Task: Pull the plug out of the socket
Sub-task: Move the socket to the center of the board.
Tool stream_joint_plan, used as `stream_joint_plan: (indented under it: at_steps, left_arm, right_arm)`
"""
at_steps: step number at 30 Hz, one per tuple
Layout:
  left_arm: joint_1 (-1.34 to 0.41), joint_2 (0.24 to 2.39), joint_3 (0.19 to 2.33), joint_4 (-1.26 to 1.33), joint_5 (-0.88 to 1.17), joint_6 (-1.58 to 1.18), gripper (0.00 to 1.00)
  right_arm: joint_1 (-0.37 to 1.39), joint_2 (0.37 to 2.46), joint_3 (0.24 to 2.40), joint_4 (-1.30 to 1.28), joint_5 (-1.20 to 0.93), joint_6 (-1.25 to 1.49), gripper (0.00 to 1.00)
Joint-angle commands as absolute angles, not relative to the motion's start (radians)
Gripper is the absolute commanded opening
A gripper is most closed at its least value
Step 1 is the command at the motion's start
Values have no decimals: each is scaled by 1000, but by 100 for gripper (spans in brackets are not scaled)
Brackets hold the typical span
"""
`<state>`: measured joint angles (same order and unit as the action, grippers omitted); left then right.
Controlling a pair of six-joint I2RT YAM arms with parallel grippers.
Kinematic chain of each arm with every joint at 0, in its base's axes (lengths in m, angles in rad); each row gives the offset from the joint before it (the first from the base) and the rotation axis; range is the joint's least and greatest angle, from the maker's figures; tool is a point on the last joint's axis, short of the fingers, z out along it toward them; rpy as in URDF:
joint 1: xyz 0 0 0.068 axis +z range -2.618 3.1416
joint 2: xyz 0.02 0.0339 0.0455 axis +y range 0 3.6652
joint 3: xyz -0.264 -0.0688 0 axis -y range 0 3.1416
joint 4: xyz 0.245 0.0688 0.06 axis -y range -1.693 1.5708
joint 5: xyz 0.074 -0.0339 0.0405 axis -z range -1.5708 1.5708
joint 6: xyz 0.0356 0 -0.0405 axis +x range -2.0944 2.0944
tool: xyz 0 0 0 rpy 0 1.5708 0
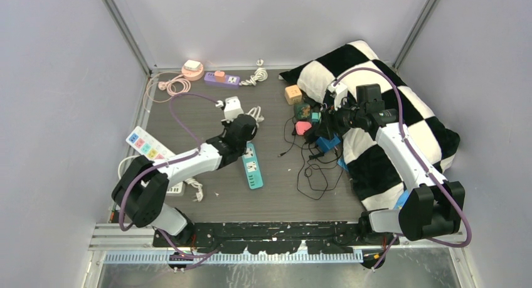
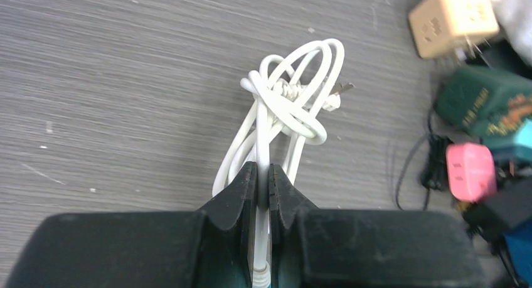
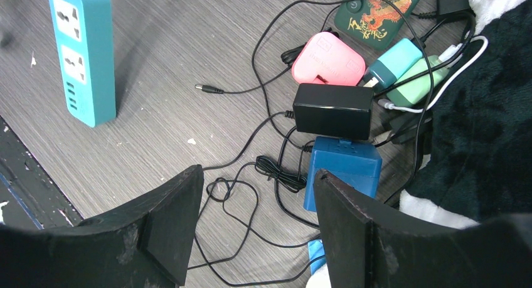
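Observation:
My left gripper (image 2: 263, 174) is shut on a white cable (image 2: 295, 93), just above its ribbed strain relief. The cable runs up into a knotted coil held up off the table, with a bare metal prong showing at the coil's far end. In the top view this gripper (image 1: 241, 133) sits over the far end of the teal power strip (image 1: 253, 167); any plug under it is hidden. My right gripper (image 3: 257, 173) is open and empty. It hovers above a black adapter (image 3: 332, 111) that sits against a blue socket block (image 3: 344, 165).
Pink (image 3: 327, 59), dark green (image 3: 376, 12) and teal (image 3: 394, 61) adapters and loose black cords (image 3: 251, 194) crowd the table's right side. A checkered cushion (image 1: 401, 100) lies at the right. A white cube adapter (image 1: 232, 106), a purple strip (image 1: 222, 79) and a white strip (image 1: 145, 144) lie left.

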<state>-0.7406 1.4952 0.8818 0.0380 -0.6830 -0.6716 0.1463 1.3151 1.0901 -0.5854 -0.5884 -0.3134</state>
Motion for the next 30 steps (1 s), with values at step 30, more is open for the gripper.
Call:
stream_joint_plan:
  at_steps: [30]
  left_arm:
    - [-19,1741,1159,-123,-779,-897,2]
  right_arm:
    - [141,1270,1134,-591,-642,-326,70]
